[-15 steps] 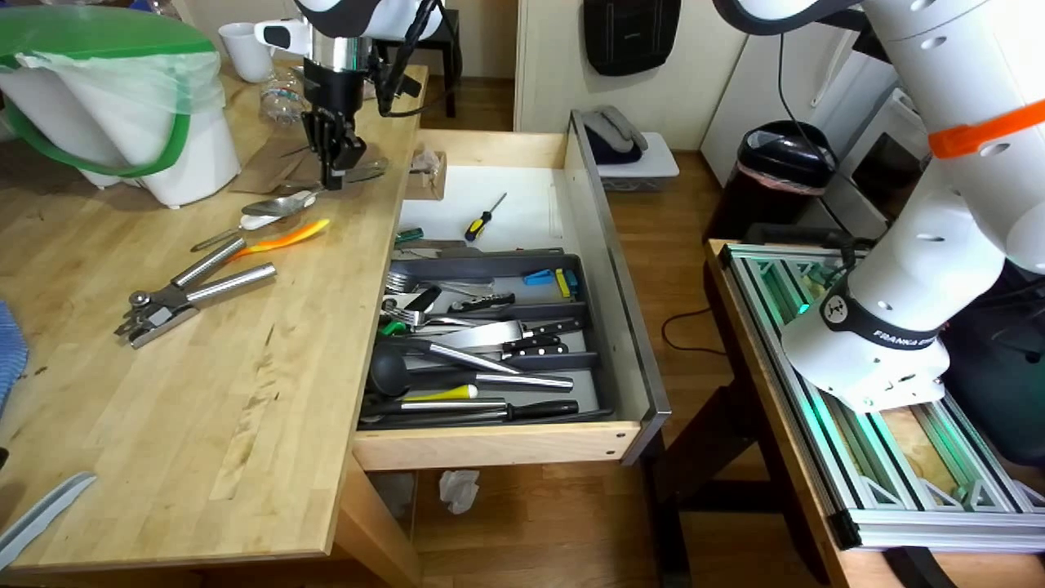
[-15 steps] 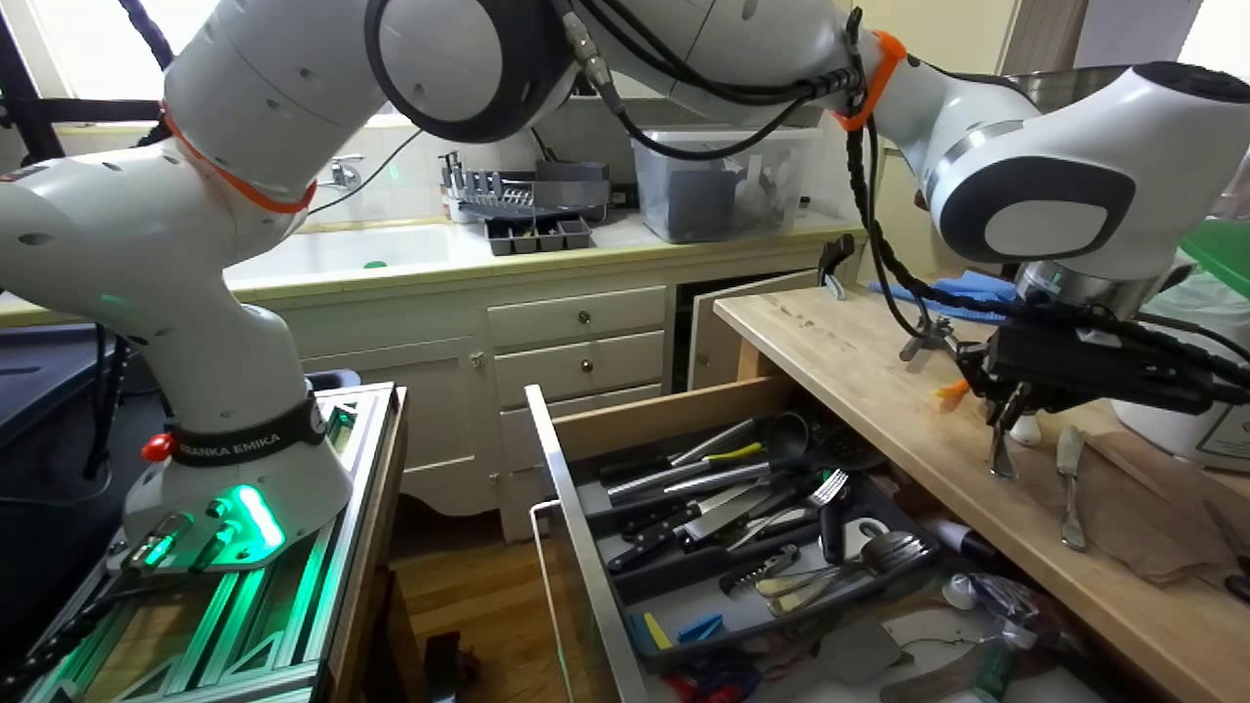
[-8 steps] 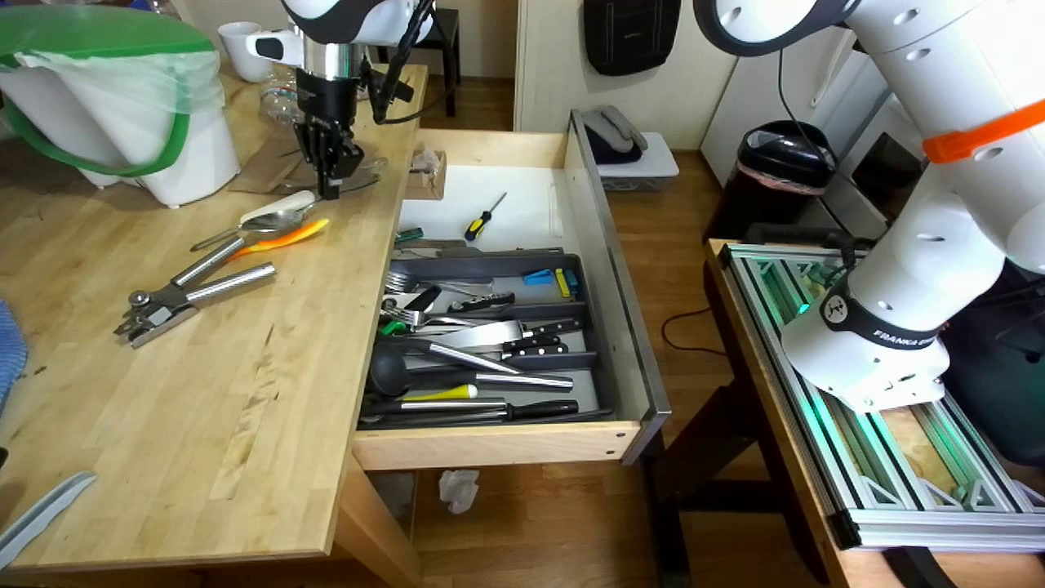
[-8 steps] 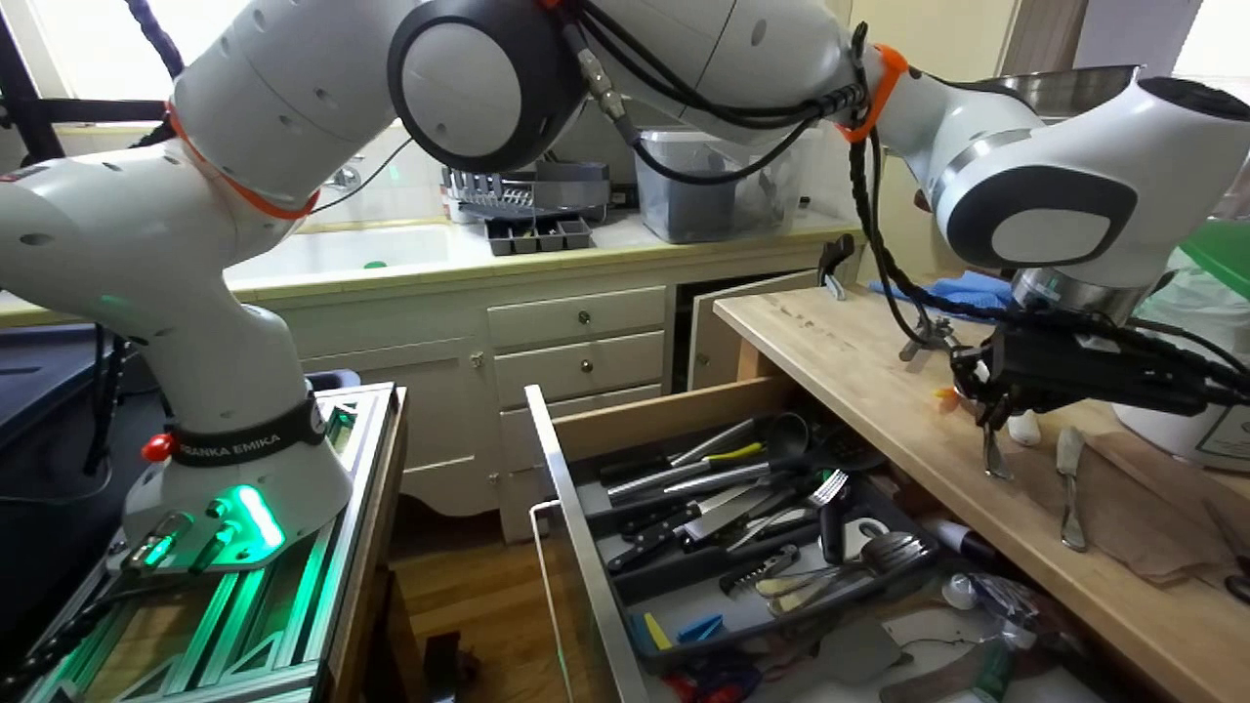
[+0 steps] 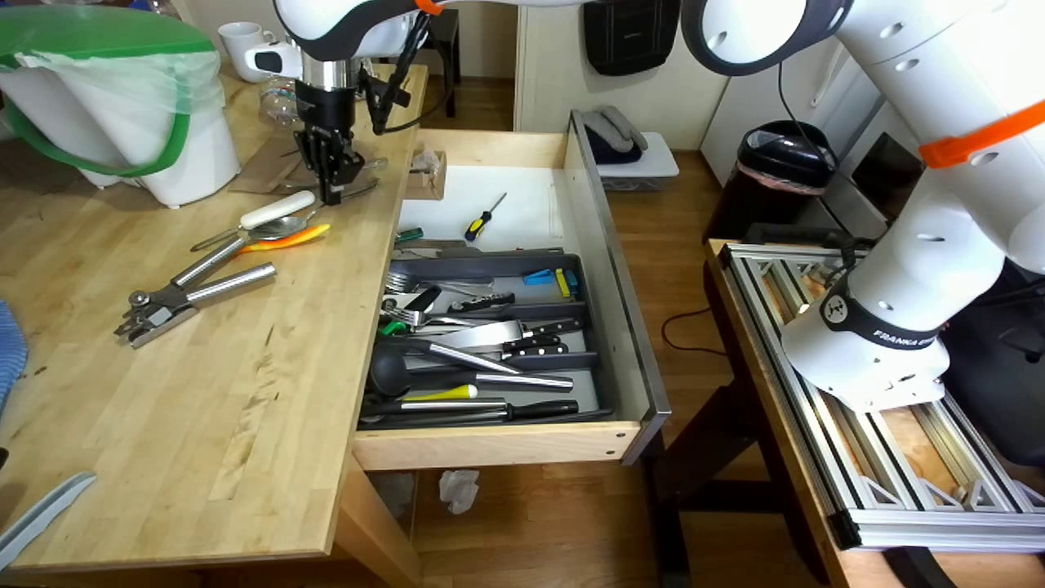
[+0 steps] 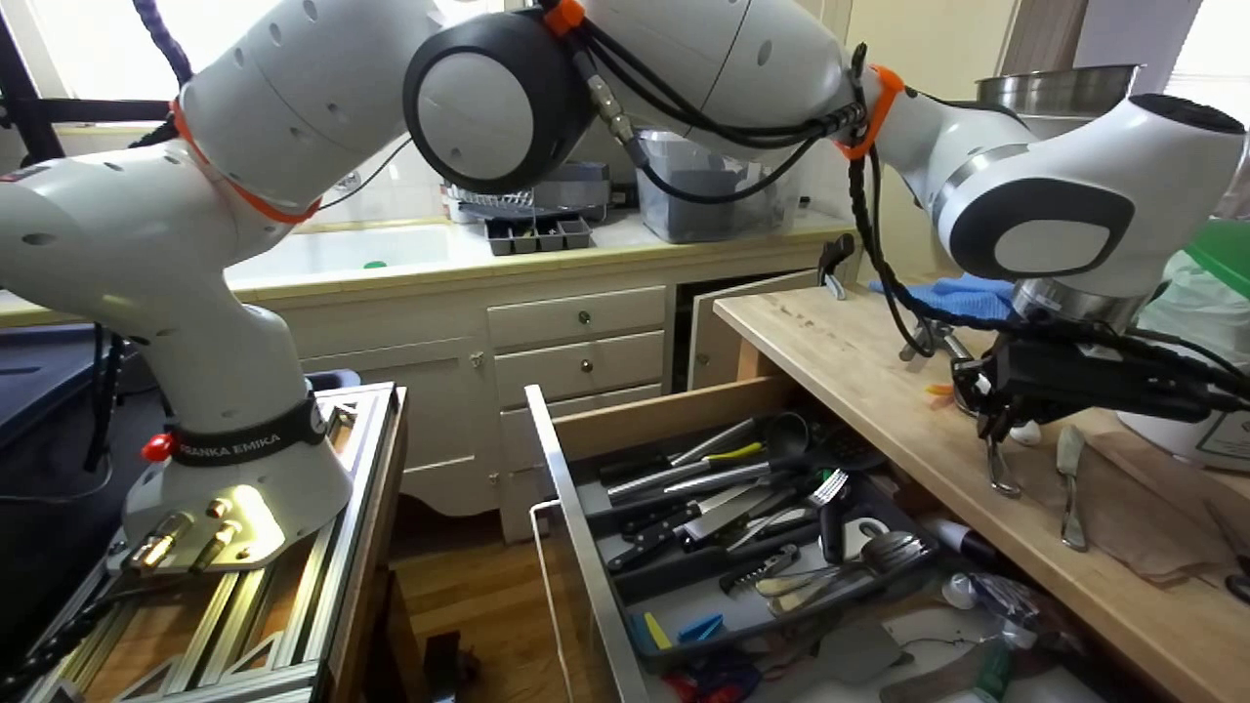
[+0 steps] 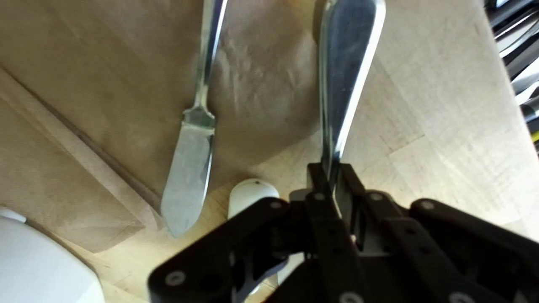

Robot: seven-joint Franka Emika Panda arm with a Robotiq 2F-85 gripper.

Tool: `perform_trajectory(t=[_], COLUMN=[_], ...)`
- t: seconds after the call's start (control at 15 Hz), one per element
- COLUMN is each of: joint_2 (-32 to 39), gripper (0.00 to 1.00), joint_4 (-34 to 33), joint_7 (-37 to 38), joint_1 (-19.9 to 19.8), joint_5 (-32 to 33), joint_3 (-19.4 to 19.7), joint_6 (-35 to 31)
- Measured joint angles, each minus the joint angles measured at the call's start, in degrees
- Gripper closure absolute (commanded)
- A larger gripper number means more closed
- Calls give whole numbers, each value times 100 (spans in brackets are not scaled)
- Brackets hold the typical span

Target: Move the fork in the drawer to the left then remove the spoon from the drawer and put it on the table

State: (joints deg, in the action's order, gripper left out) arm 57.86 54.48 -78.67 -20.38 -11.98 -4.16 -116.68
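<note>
pincer (image 7: 331, 170): was almost closed, gripping the spoon (image 7: 351, 71) by its handle
spoon: was out of the drawer (image 5: 608, 294); contact below unclear
counter (image 5: 310, 425): lay under the pincer; only release seemed to remain
forks (image 6: 830, 486): lay in the drawer, well apart from the pincer; leftward shift couldn't be told

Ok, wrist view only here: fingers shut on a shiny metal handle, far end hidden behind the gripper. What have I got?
Observer: A spoon; in an exterior view its bowl shows past the gripper.
Operator: Copy. What's by the bowl?
Observer: An orange utensil, close by as an exterior view shows it; whether they touch I can't tell.
Operator: I get just a corner of the drawer. Any fork in there?
Observer: Yes, in an exterior view a fork lies in the drawer, tines toward the table.
</note>
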Motion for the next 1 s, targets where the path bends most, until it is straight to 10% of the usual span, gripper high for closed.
perform_trajectory(t=[0.53,1.0], joint_2=[-172,-1255], gripper=[3,0], joint_4=[-469,-852], joint_7=[126,1472], joint_1=[102,628], joint_5=[34,858], joint_3=[29,550], joint_6=[231,2353])
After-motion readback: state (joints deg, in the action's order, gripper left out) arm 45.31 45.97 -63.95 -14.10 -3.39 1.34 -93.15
